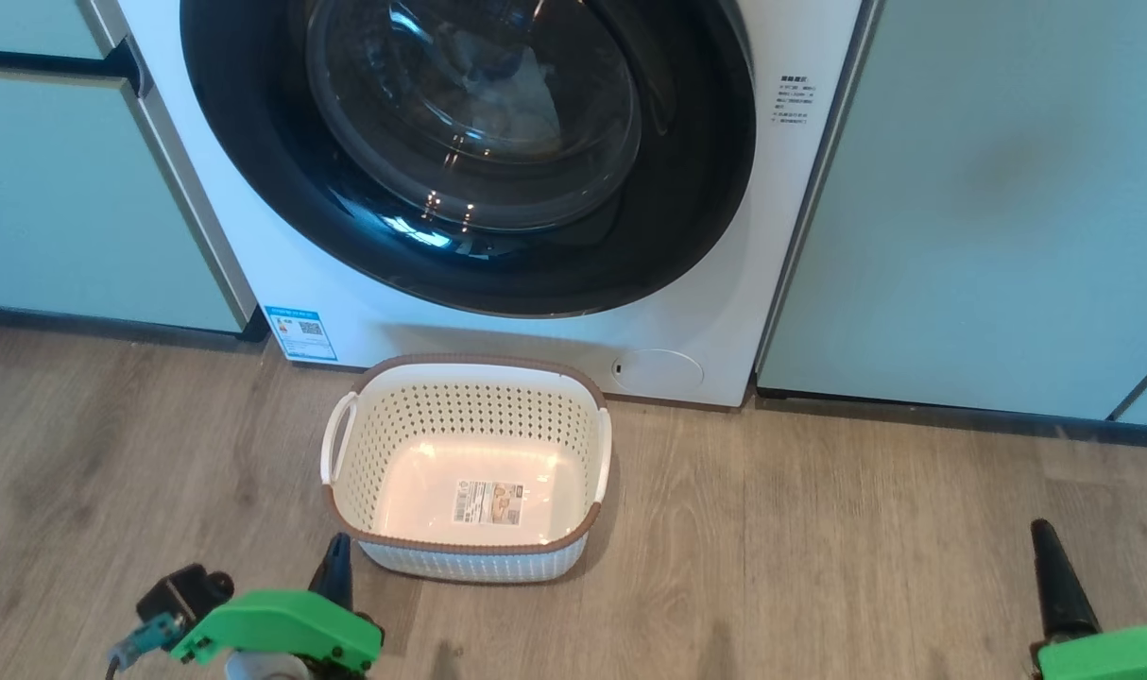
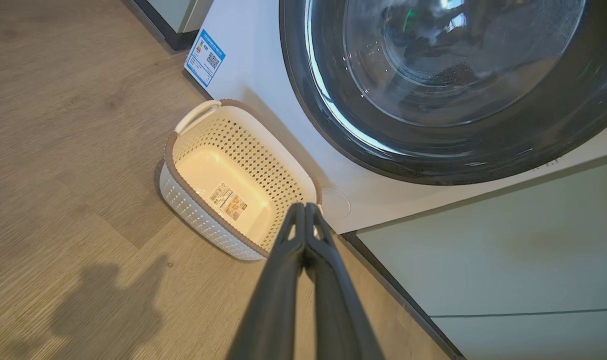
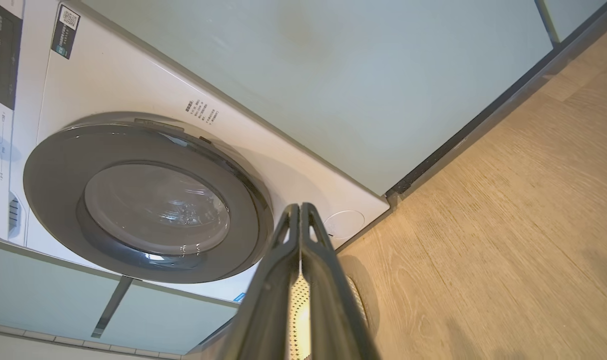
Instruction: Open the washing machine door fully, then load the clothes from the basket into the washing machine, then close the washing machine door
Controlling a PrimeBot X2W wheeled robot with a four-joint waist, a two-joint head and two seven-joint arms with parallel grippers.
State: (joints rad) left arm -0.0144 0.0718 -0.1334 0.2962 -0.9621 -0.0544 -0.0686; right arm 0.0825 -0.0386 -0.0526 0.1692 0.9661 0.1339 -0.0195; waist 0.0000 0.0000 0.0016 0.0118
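Note:
The white washing machine (image 1: 536,331) stands straight ahead. Its door (image 1: 252,142), a glossy black ring around a glass bowl, lies flat against the front. Dim pale shapes show behind the glass, too blurred to name. On the floor right before the machine sits the cream basket (image 1: 470,362), and only the label on its floor shows inside. The clothes are hidden. My left gripper (image 1: 335,557) hovers at the basket's near left corner, shut and holding nothing; its fingers (image 2: 303,207) press together. My right gripper (image 1: 1046,538), also shut and holding nothing, hangs well off to the basket's right.
Pale green cabinets (image 1: 63,189) (image 1: 989,189) flank the machine, with a dark plinth along their base. A blue label (image 1: 299,332) and a round cap (image 1: 659,371) sit low on the machine's front. Wood floor (image 1: 819,529) spreads out on both sides of the basket.

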